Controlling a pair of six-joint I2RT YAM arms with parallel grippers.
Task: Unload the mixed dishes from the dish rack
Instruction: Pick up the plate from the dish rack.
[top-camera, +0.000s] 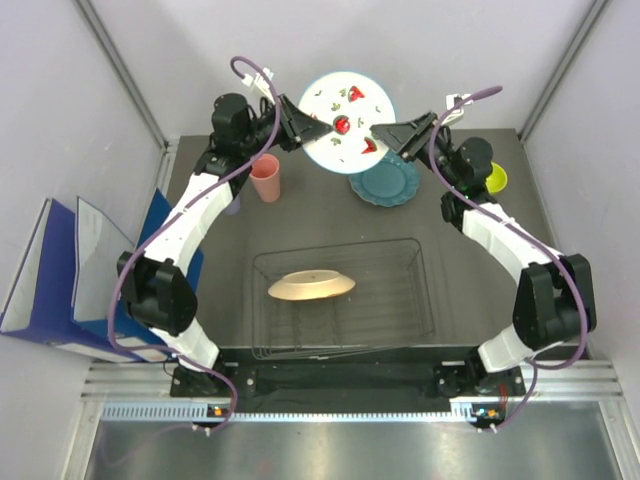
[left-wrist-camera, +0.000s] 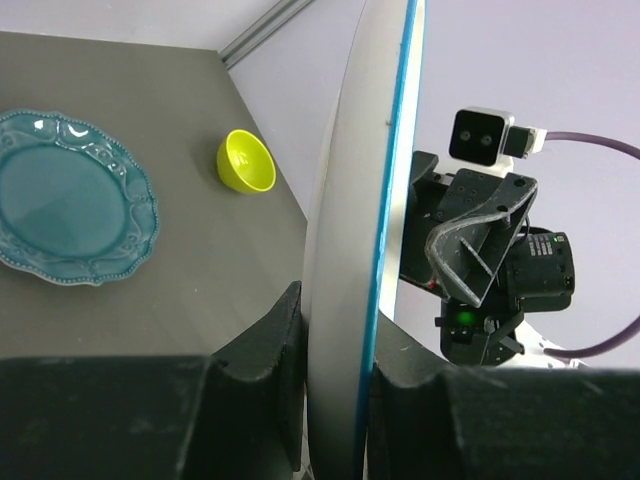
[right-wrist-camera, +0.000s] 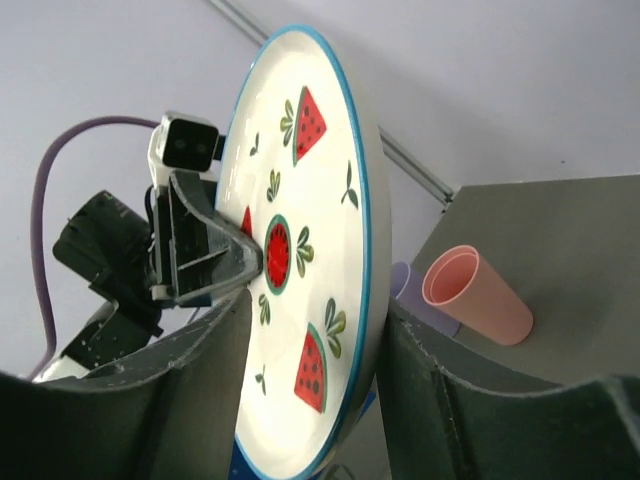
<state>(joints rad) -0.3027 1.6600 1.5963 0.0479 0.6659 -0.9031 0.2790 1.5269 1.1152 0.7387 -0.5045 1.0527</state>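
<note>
Hanging above the back of the table (top-camera: 232, 262), the white watermelon plate (top-camera: 345, 100) is pinched at its rim by the left tool (top-camera: 318, 125); the right tool (top-camera: 378, 130) straddles the opposite rim, grip unclear. Left releasing early would likely drop it onto the teal scalloped plate (top-camera: 385, 182).

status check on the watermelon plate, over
Left gripper shut on watermelon plate rim. Right gripper straddling opposite rim, grip unconfirmed. Peach plate in dish rack.
</note>
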